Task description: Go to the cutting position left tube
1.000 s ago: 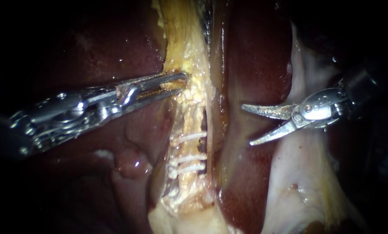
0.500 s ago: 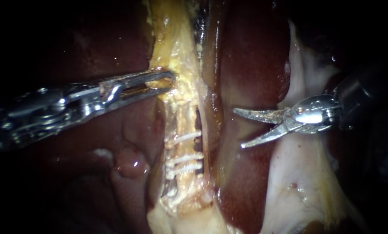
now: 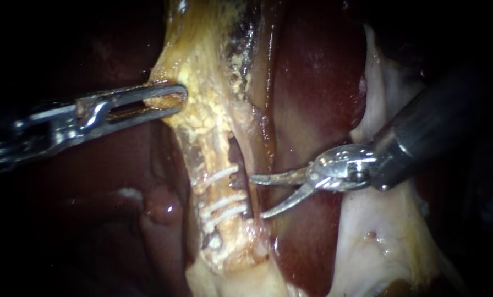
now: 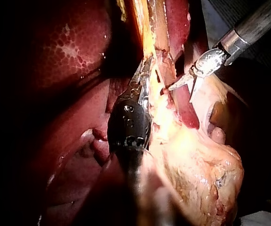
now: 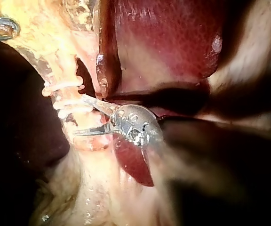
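A pale yellow tube [image 3: 212, 157] slants down the middle of the endoscope view, crossed by three white clips [image 3: 223, 201]. My right instrument [image 3: 257, 197] comes in from the upper right with curved blades open. Its tips sit just right of the tube, the upper one below the top clip and the lower one under the bottom clip. In the right wrist view the blades [image 5: 79, 115] stand open beside the clips [image 5: 69, 100]. My left instrument [image 3: 169, 102] is shut on the yellow tissue above the clips and holds it out to the left. The left wrist view shows that grip [image 4: 144, 75].
Dark red liver [image 3: 312, 82] lies right of the tube, with more liver [image 3: 120, 165] under the left shaft. Pale whitish tissue [image 3: 378, 236] lies under the right instrument's shaft [image 3: 422, 132]. A narrow dark slit [image 3: 236, 157] opens just right of the clipped tube.
My right instrument has moved left and down, its open blades now at the clipped tube. My left instrument has drawn the yellow tissue leftward, so the tube slants more.
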Robot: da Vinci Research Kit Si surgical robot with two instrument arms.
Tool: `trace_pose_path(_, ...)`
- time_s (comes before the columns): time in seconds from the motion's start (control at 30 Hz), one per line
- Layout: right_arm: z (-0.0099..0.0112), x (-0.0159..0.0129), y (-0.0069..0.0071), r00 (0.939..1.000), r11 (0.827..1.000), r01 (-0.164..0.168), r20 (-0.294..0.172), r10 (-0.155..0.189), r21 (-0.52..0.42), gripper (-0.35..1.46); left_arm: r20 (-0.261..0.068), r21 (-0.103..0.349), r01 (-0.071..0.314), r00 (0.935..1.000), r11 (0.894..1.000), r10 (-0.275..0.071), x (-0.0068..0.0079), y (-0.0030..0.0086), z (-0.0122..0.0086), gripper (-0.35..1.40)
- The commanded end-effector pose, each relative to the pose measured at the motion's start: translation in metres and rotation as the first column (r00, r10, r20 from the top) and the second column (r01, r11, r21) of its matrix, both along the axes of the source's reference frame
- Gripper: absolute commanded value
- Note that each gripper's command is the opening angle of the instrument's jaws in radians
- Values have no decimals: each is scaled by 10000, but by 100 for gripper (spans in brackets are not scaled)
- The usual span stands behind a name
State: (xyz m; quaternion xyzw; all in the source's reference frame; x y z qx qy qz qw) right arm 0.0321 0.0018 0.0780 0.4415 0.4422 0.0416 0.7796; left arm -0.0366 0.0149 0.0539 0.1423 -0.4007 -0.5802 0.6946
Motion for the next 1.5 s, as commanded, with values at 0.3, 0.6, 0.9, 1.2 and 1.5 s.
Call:
trace_pose_path(0.3, 18, 9, 10, 9999, 9994, -132, 112, 128, 318, 138, -27, -11, 7, 10000, 10000, -7, 0, -1, -2, -35)
trace_pose_path(0.6, 22, 29, 10, 9996, 9988, -282, 74, 279, 396, 138, -13, -24, 30, 10000, 10000, -30, -1, -2, -4, -35)
trace_pose_path(0.9, 28, 50, 6, 9997, 9970, -172, -178, 186, 756, 136, -11, -23, 28, 10000, 10000, -28, -1, -2, -5, -35)
trace_pose_path(1.2, 22, 57, 4, 9945, 9921, -11, -1036, 142, 1257, 136, -9, -21, 26, 10000, 10000, -26, 0, -2, -5, -35)
trace_pose_path(1.5, 18, 80, 4, 9839, 9805, 105, -1771, 249, 1963, 135, -5, -35, 53, 10000, 10000, -53, 1, 1, -3, -35)
